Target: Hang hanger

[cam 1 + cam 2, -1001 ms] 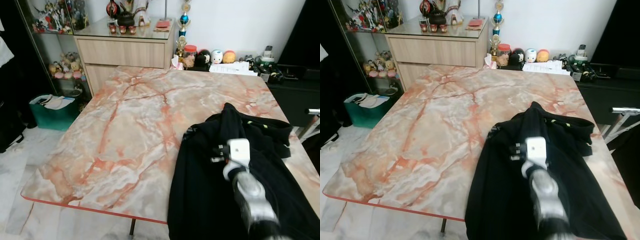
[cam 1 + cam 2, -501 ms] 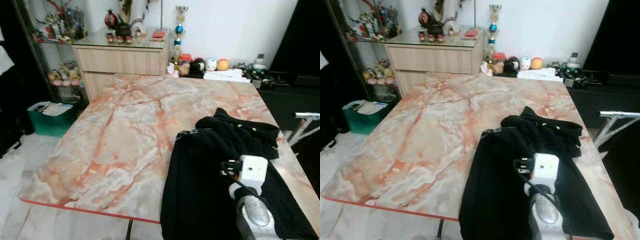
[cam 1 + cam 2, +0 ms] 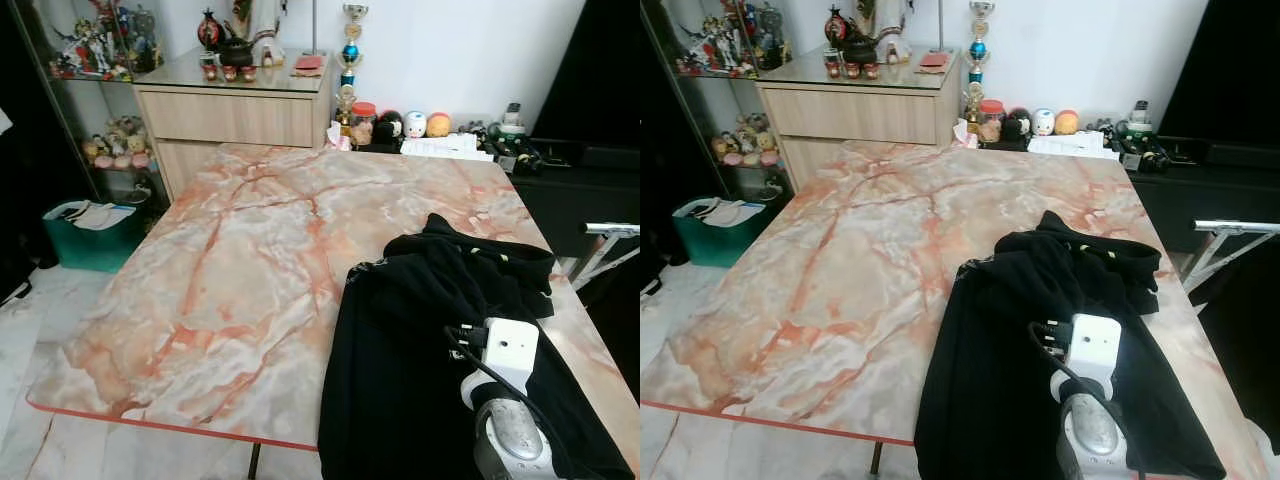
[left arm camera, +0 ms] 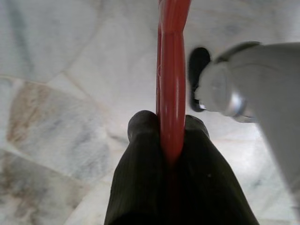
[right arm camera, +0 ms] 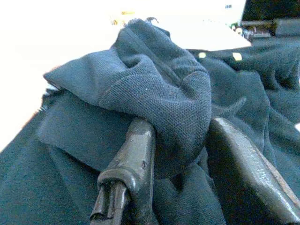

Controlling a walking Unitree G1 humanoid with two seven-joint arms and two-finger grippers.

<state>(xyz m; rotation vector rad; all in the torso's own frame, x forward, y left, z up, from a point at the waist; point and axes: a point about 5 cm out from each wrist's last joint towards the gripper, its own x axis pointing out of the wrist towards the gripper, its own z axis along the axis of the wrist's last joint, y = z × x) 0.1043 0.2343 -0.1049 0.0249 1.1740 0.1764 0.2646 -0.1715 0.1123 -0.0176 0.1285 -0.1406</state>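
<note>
On near right of pink marble table (image 3: 220, 270), black knit garment (image 3: 420, 370) now slumped flatter, peak gone. Right gripper (image 5: 180, 154) pinching fold of it. Left gripper (image 4: 171, 140) down low, clamped on red plastic hanger (image 4: 172, 70). Hanging not yet started.

marble table (image 3: 230, 270) | wooden cabinet (image 3: 235, 115) (figurines on top) | teal bin (image 3: 88, 235)

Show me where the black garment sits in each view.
Left eye view: black garment on the marble table's near right corner.
Right eye view: garment, same corner.
Right wrist view: a fold pinched in the right hand.
Left wrist view: left hand clamps a red hanger above floor.
Shared landmark: the table.
</note>
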